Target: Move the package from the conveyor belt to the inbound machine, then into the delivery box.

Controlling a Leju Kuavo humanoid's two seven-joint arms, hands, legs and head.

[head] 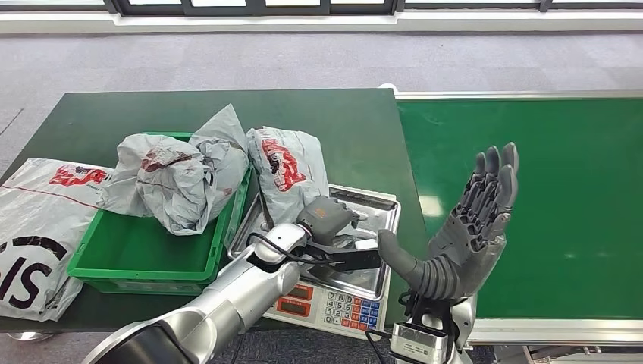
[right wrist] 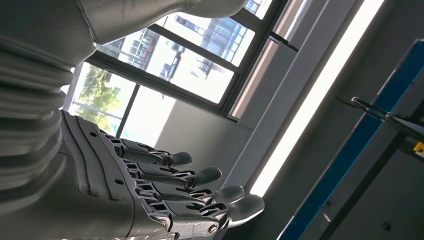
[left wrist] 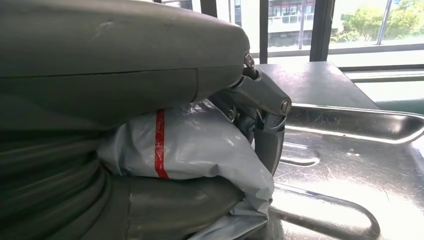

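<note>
meanwhile, at my station: the left hand (head: 327, 216) grips a grey package (left wrist: 195, 145) over the steel tray of the inbound machine (head: 364, 250), beside the green delivery box (head: 144, 258); my right hand (head: 462, 235) hangs open, fingers spread, above the empty conveyor belt (head: 561, 189).

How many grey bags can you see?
3, perhaps more hidden: one in the green bin, one under the left robot hand on the scale, one left of the bin.
</note>
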